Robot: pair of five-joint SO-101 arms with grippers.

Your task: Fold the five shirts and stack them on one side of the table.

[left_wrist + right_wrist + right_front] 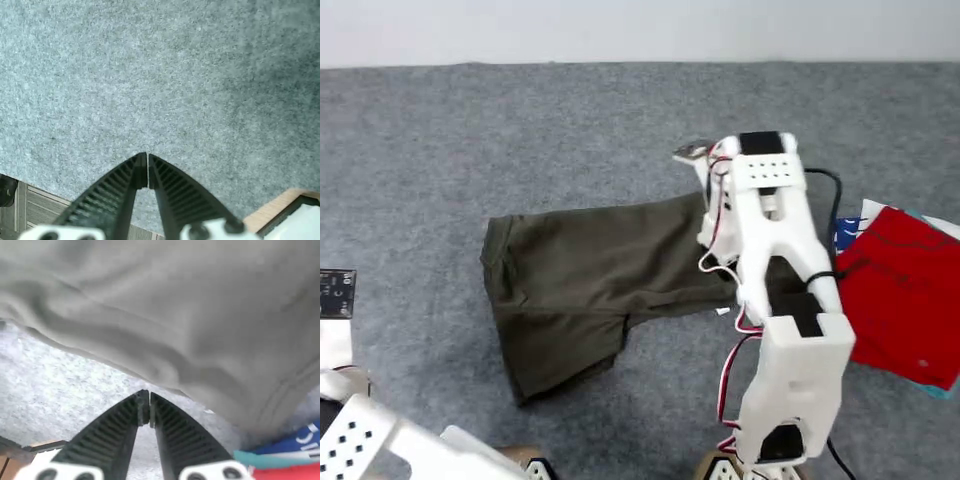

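Note:
An olive shirt (590, 280) lies spread on the grey carpeted table (440, 150), one sleeve pointing toward the front edge. The right arm (770, 230) stands over the shirt's right end and hides it. In the right wrist view my right gripper (149, 407) is shut, its tips meeting right at the hem of the olive shirt (175, 315), which lies in folds on the carpet. A folded red shirt (905, 290) tops a pile at the right edge. My left gripper (148, 170) is shut with nothing in it, over bare carpet near the table's front edge.
Blue and white fabric (845, 232) peeks from under the red shirt, and blue fabric (300, 440) also lies close beside the right gripper. The left arm's white body (350, 440) sits at the front left corner. Wooden floor (35, 200) lies past the carpet's edge.

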